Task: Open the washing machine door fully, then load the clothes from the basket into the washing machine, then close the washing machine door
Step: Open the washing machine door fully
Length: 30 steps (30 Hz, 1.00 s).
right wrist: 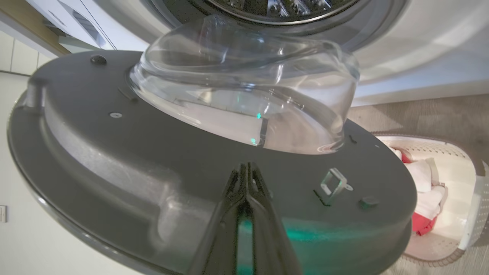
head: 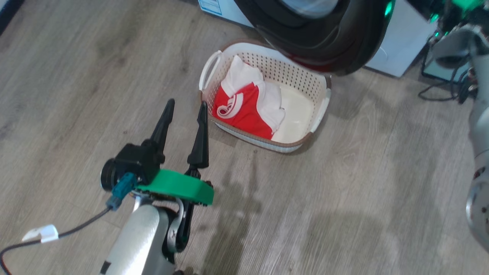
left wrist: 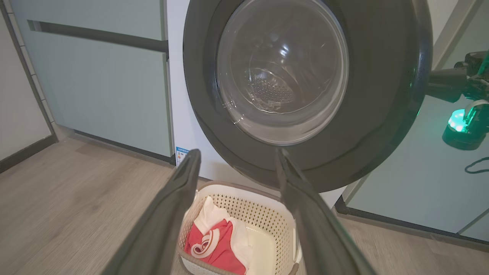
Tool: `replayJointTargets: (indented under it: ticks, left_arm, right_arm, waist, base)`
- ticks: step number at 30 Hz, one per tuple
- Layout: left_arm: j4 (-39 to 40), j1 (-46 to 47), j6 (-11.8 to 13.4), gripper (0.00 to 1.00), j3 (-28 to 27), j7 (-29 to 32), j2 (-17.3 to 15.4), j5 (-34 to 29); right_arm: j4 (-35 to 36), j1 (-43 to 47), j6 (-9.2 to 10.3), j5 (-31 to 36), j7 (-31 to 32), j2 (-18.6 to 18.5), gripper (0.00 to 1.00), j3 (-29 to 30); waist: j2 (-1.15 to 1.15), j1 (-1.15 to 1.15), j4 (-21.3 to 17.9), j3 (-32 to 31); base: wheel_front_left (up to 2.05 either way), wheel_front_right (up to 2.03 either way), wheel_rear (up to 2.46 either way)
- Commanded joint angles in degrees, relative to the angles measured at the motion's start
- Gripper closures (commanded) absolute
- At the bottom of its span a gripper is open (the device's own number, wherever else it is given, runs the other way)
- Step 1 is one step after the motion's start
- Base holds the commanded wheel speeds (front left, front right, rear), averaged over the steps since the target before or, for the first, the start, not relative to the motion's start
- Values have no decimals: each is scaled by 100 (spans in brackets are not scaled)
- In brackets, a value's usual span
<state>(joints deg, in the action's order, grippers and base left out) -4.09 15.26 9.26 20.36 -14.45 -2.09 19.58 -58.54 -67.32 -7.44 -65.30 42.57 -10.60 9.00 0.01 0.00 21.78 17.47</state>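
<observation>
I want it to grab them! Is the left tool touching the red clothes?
Apart. The head view shows the open left tool over the floor outside the basket, with its wall between it and the clothes.

The basket stands on the floor in front of the washing machine, partly beneath the swung-out washing machine door. The clothes lie in its left half. The left gripper hangs near the basket's left end. The right gripper sits at the door's inner face, beside the glass dome. Cabinets stand beside the machine.
</observation>
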Motion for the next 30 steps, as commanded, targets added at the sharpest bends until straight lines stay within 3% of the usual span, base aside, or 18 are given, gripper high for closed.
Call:
replayJointTargets:
  ticks: [1, 21, 27, 30]
  left_arm:
    - [135, -56, -5, 0, -221, -55, -78, -56]
    - [22, -470, -17, 0, -351, -55, -78, -67]
    - [128, -624, 42, 0, -545, -55, -78, -109]
    - [174, -693, 61, 0, -635, -55, -78, -127]
  right_arm:
    - [258, 35, -5, -78, 68, 237, 100, -98]
    - [737, 1127, -5, -604, 370, 679, 100, -273]
    - [884, 1228, -5, -855, 556, 765, 100, -680]
    - [931, 1239, -5, -1307, 599, 769, 100, -1122]
  waist:
    - [-1, 0, 103, -131]
    - [-1, 0, 944, -767]
    - [-1, 0, 997, -783]
    - [-1, 0, 1027, -791]
  base:
    - [0, 0, 0]
    - [0, 0, 0]
    - [0, 0, 0]
    - [0, 0, 0]
